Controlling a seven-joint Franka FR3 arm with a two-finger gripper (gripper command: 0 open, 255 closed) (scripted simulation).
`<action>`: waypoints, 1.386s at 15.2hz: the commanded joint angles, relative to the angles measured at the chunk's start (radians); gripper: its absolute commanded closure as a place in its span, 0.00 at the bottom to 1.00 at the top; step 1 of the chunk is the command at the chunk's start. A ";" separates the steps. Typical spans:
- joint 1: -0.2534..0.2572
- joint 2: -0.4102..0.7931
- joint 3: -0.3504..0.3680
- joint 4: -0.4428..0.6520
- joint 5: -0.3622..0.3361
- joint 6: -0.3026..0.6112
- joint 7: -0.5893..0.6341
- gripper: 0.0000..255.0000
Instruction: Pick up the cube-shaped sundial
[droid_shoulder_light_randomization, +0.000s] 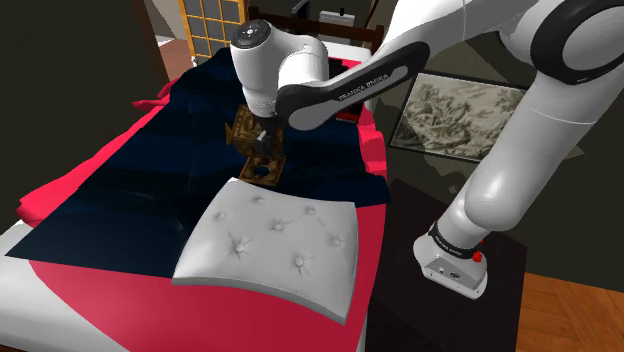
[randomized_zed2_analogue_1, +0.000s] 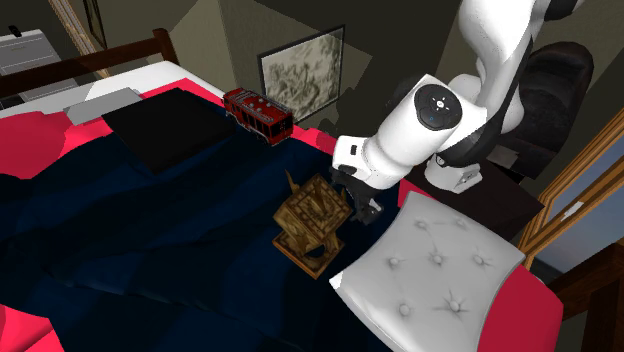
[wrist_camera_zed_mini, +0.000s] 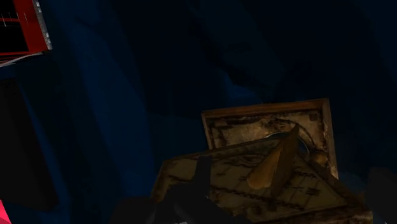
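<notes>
One dark blue blanket (randomized_zed2_analogue_1: 120, 240) covers the bed (droid_shoulder_light_randomization: 90, 300). On it, beside a white tufted pillow (randomized_zed2_analogue_1: 440, 265), stands the wooden cube-shaped sundial (randomized_zed2_analogue_1: 312, 215). The black gripper (randomized_zed2_analogue_1: 356, 207) sits against it, but whether it has closed cannot be told. Lifting apparently remains.

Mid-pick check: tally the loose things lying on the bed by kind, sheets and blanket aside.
Brown cube-shaped sundial: 1
Red toy fire truck: 1
White tufted cushion: 1
Black flat pad: 1
Grey flat piece: 1
Total: 5
</notes>
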 joint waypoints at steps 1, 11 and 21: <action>0.000 0.016 -0.002 -0.010 -0.010 0.014 0.011 0.00; 0.000 0.016 -0.002 -0.008 -0.009 0.013 0.010 1.00; -0.002 -0.033 0.003 0.055 0.039 -0.079 -0.051 1.00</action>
